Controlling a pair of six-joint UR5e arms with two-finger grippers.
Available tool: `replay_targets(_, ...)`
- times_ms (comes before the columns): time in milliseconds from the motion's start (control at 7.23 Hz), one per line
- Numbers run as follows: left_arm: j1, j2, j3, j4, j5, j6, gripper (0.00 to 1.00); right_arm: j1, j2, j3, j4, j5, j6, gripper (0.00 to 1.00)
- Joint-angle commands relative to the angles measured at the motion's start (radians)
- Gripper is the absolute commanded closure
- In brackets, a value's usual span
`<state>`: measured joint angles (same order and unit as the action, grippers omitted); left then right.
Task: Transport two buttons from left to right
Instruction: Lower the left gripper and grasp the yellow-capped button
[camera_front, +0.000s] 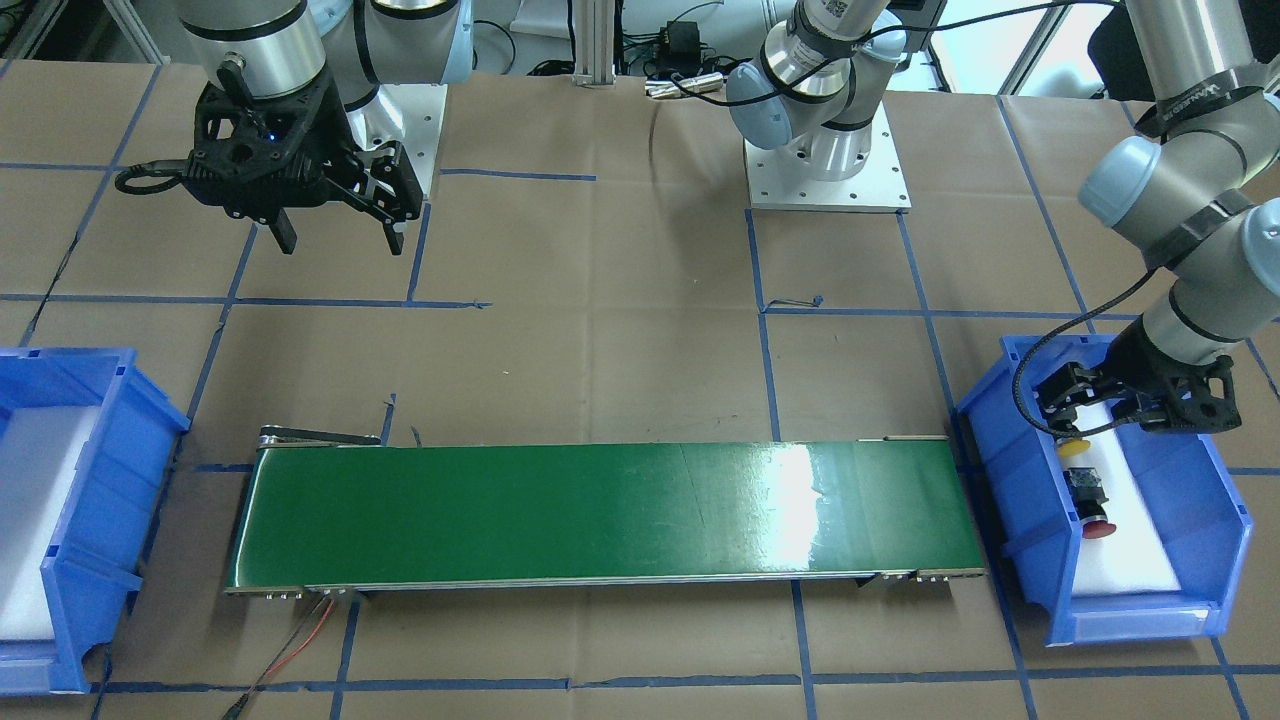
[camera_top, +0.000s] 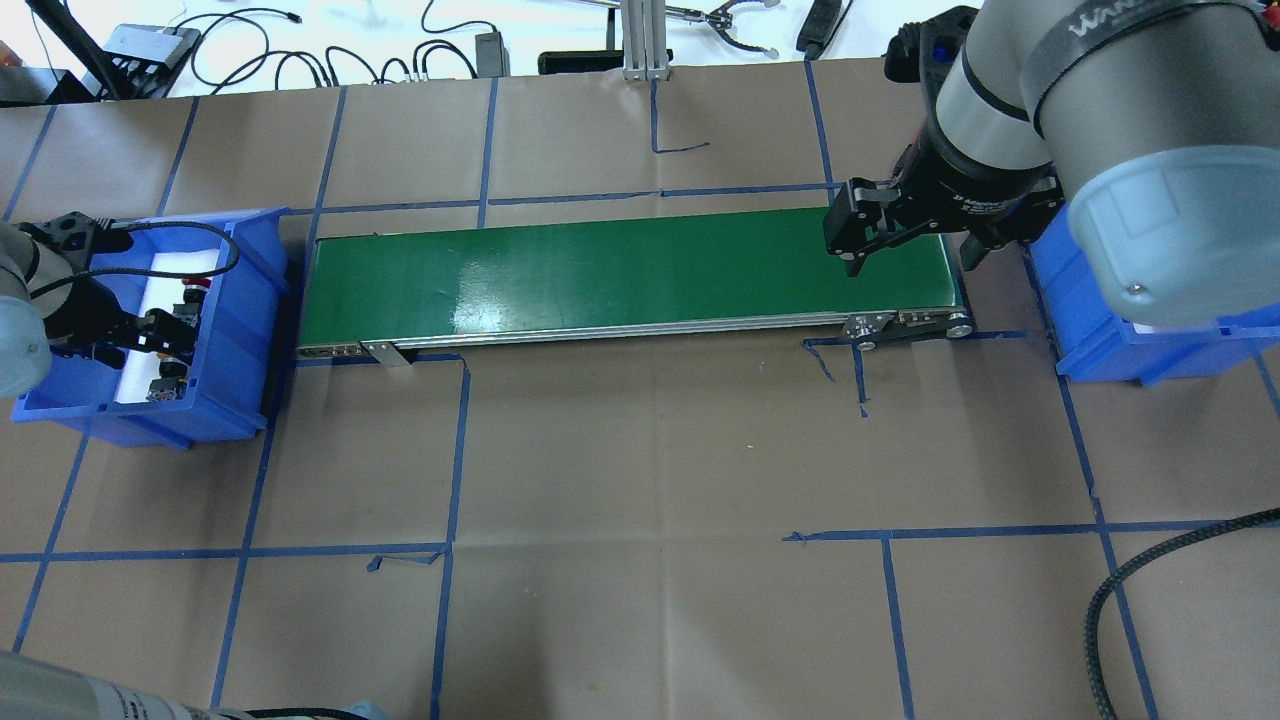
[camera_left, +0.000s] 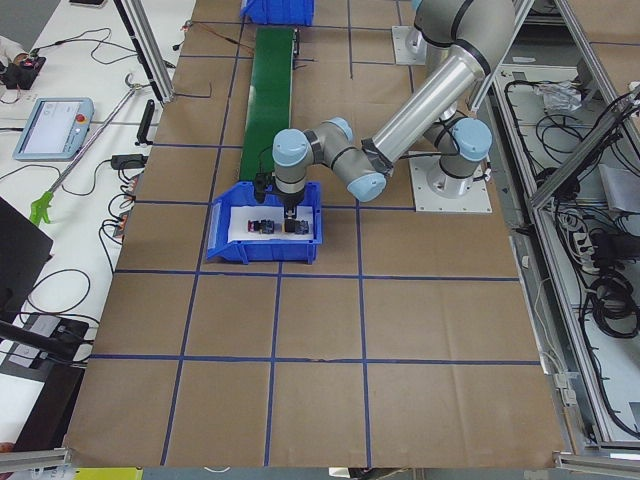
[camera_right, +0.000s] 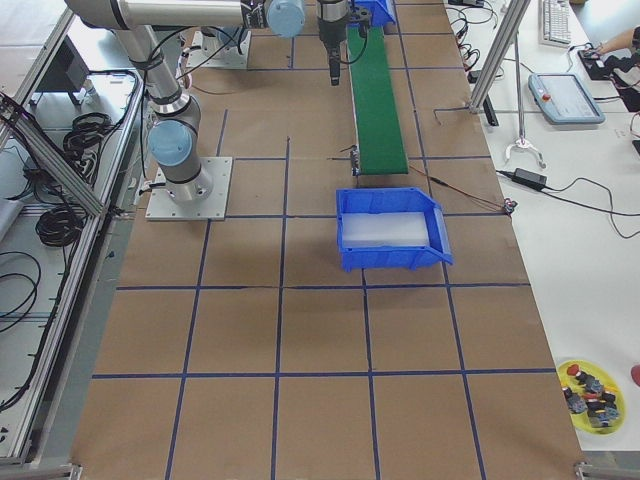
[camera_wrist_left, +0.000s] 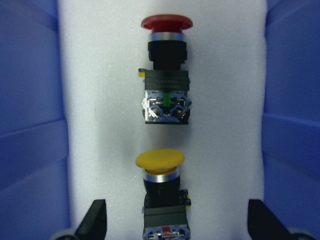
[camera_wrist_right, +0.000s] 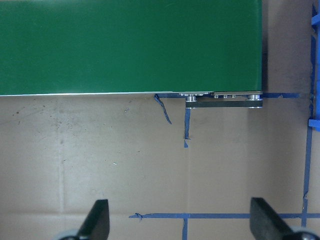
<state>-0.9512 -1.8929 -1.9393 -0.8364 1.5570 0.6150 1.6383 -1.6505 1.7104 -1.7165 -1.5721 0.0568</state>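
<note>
Field notes, left bin: both buttons lie on their sides on the white foam pad (camera_wrist_left: 100, 125) inside the blue left bin (camera_front: 1012, 480); the red button (camera_wrist_left: 165, 75) and the yellow button (camera_wrist_left: 161, 192) sit in one line, caps pointing the same way, with the red one's contact block facing the yellow cap across a small gap.

I read the left gripper (camera_front: 1088, 420) as lowered into that bin; its fingers (camera_wrist_left: 95, 220) stand wide apart, one on each side of the yellow button's body, neither touching it.

Right gripper (camera_top: 908, 265) hangs over the table beside the right end of the green conveyor belt (camera_front: 600, 510); its fingers (camera_wrist_right: 97, 220) are spread too, with nothing between them but brown table paper (camera_wrist_right: 150, 165) marked with blue tape.

Blue right bin (camera_front: 70, 560) sits beyond the belt's right end; a white pad lines it.
</note>
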Motion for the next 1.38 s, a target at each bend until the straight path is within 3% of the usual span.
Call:
replay_targets(0,0.0,-0.017,-0.006,0.014,0.0,0.0,0.01,0.0,0.001,0.0,0.0,0.0,0.0,0.0)
replay_targets(277,0.002,-0.026,-0.007,0.014,0.003,-0.001,0.01,0.0,0.002,0.0,0.0,0.0,0.0,0.0)
replay_targets(415,0.002,-0.026,-0.007,0.013,0.012,-0.006,0.1,0.0,0.002,-0.002,0.0,0.0,0.0,0.0)
replay_targets(691,0.002,-0.02,-0.006,-0.003,0.02,-0.004,0.64,0.0,0.002,-0.002,0.0,0.0,0.0,0.0)
replay_targets(830,0.002,-0.017,-0.006,-0.003,0.018,-0.004,0.83,0.0,0.0,-0.002,0.0,0.0,0.0,0.0)
replay_targets(1106,0.002,-0.008,0.009,-0.009,0.018,-0.004,0.92,0.0,0.002,0.0,0.0,0.0,0.0,0.0)
replay_targets(1245,0.002,0.011,0.031,-0.064,0.018,-0.003,0.92,0.0,0.002,0.0,0.0,0.001,0.0,0.0)
